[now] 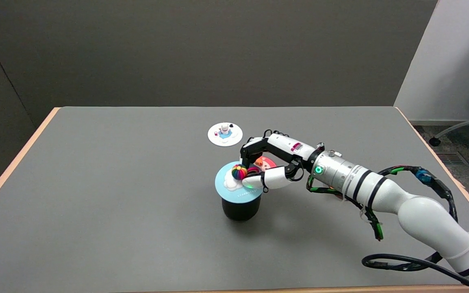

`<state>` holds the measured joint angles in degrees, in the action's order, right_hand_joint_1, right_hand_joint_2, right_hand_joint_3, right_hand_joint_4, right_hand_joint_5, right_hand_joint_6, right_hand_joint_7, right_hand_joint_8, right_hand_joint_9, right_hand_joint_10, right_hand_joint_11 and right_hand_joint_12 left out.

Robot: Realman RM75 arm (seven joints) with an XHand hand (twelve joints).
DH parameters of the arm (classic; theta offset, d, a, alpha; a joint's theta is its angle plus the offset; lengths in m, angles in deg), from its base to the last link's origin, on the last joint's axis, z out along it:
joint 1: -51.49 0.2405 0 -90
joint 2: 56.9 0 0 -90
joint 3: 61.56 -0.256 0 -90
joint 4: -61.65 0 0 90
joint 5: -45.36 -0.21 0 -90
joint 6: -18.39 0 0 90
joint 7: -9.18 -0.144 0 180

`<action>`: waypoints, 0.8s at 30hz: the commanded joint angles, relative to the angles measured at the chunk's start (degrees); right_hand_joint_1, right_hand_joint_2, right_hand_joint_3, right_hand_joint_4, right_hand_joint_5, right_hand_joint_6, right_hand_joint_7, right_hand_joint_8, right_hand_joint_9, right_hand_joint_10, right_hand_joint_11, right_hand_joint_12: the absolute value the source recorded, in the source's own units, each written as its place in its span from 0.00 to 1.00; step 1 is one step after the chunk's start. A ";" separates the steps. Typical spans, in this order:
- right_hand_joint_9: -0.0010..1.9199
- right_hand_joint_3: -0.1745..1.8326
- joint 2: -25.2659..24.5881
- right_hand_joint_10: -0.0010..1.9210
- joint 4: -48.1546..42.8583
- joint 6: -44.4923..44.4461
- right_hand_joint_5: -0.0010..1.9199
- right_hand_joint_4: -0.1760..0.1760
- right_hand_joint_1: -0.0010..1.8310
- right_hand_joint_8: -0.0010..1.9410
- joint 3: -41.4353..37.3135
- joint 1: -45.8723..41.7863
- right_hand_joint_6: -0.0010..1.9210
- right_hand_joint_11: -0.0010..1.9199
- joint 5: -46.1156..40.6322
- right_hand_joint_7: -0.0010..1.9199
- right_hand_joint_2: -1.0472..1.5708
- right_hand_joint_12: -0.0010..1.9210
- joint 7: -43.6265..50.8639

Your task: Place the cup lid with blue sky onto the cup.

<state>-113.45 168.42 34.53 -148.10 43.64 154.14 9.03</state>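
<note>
Right hand (273,162) at the blue lid (236,184), fingertips pinching its rainbow knob (239,171). Lid sits on the black cup (240,208), below the fingertips. Red lid (265,163) lies under the hand; white lid (225,134) beyond it, apart.

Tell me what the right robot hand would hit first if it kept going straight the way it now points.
The right robot hand points left; the blue sky lid on the black cup is right at its fingertips, so probably the lid's colourful ball knob. Depth is unclear.
</note>
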 commanded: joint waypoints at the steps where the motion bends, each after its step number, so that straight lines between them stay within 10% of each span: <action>1: 0.23 0.20 -0.26 0.50 -0.54 0.22 0.40 0.63 0.54 0.65 -0.04 0.12 0.68 0.21 0.17 0.22 0.83 0.34 0.07; 24: 0.22 0.20 1.01 0.53 -1.17 -0.01 0.42 0.59 0.55 0.68 -0.46 0.12 0.67 0.22 -0.15 0.20 0.82 0.32 -0.41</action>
<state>-113.11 167.62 34.64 -148.34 43.74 154.24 8.82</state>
